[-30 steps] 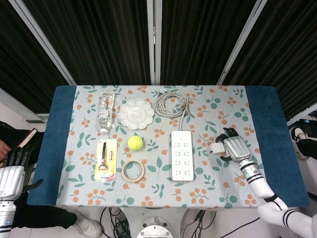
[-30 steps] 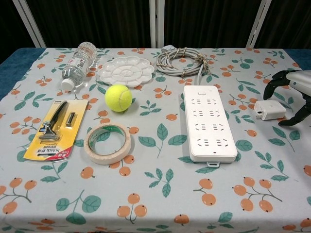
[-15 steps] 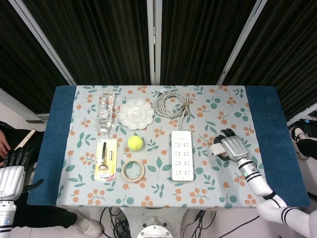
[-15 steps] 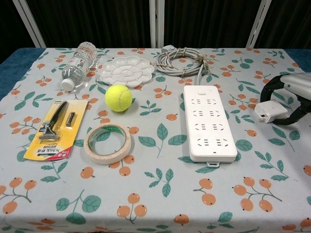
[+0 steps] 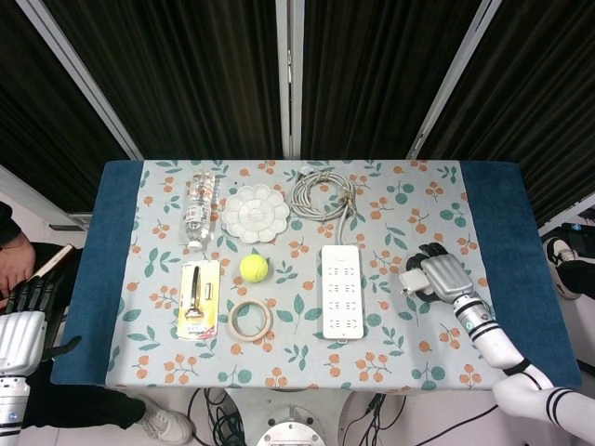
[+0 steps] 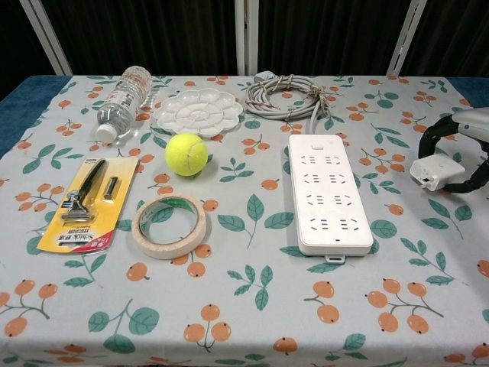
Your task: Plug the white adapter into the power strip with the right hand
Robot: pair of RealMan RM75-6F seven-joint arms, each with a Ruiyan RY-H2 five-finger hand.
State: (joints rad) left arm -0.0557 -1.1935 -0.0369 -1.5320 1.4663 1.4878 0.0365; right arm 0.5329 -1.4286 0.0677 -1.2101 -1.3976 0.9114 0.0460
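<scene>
Two hands show: the right hand [image 6: 463,149] curls its dark fingers [image 6: 432,133] around the white adapter [image 6: 435,172], gripping it right of the strip [image 6: 328,193], apart from it; whether the adapter is clear of the cloth [image 6: 252,298] I cannot tell. The left hand [image 5: 26,321] sits off the table's left edge, holding nothing, dark fingers side by side and extended. Ball [image 6: 186,154], tape [image 6: 169,225], razor pack [image 6: 83,202], bottle [image 6: 122,100], palette [image 6: 198,112] and coiled cable [image 6: 286,96] lie left of and behind the strip.
</scene>
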